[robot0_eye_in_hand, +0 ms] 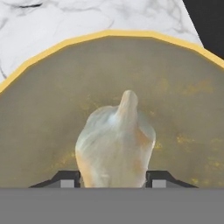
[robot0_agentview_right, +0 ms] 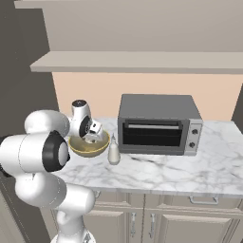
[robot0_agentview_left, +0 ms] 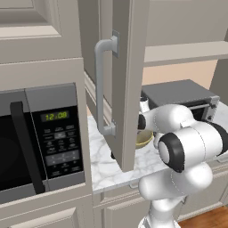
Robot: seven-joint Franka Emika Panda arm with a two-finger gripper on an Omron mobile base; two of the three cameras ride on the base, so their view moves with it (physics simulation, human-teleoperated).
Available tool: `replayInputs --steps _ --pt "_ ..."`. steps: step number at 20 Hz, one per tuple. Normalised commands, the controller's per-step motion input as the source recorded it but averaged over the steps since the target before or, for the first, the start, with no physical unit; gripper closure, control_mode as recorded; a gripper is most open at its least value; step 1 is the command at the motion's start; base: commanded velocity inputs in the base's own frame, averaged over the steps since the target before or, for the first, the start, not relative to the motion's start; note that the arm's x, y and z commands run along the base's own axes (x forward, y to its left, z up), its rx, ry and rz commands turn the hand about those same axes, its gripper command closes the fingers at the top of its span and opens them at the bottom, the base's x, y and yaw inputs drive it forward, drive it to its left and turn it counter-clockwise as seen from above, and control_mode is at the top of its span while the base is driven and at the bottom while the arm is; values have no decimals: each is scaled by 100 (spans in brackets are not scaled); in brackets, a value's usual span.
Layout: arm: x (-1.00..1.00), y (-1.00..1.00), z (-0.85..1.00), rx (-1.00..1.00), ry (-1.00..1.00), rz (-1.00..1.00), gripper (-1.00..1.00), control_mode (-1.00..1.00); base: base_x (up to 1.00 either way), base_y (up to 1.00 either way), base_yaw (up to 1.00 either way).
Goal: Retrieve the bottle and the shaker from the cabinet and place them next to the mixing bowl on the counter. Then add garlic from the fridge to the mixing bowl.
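Hanging low over the round, dull golden-brass mixing bowl [robot0_eye_in_hand: 57, 100], the claw [robot0_eye_in_hand: 113, 178] is seen nearly closed on a whitish, papery garlic bulb [robot0_eye_in_hand: 115, 142], which is pinched between the two dark fingertips [robot0_eye_in_hand: 66, 179] with its pointed tip facing away from the bowl's floor. The bowl [robot0_agentview_right: 88, 146] rests on the white, grey-veined marble bench [robot0_agentview_right: 171, 173], just left of the small whitish pear-shaped bottle [robot0_agentview_right: 114, 153] and the grey toaster oven [robot0_agentview_right: 159, 124]. The black tapered shaker cannot be made out with certainty. The beige panelled cabinet door [robot0_agentview_left: 127, 84] stands open beside the black-fronted microwave [robot0_agentview_left: 42, 138].

The step in hand is judged to be the release of the garlic. It is best done with the bulb kept over the bowl's middle, well inside the yellow rim, and lowered close to the floor before the fingers are parted, so that it neither bounces nor rolls out. The claw should then be lifted straight up, clear of the rim and the nearby bottle.
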Motion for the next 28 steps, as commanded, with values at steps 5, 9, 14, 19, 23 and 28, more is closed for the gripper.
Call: replayInputs --steps 5,9,14,19,23,28 --pt "-2 0 12 0 0 0 -100 -100 0 0 0" --pt "-37 -4 39 5 -2 0 -100 -100 0 0 0" --pt "-67 -10 73 12 -7 0 -100 -100 0 0 0" --pt "-60 -23 97 0 -2 0 -100 -100 0 0 0" --pt "-86 -24 85 0 -1 0 -100 -100 0 0 0" --pt "-81 -8 93 -4 -4 0 -100 -100 0 0 0"
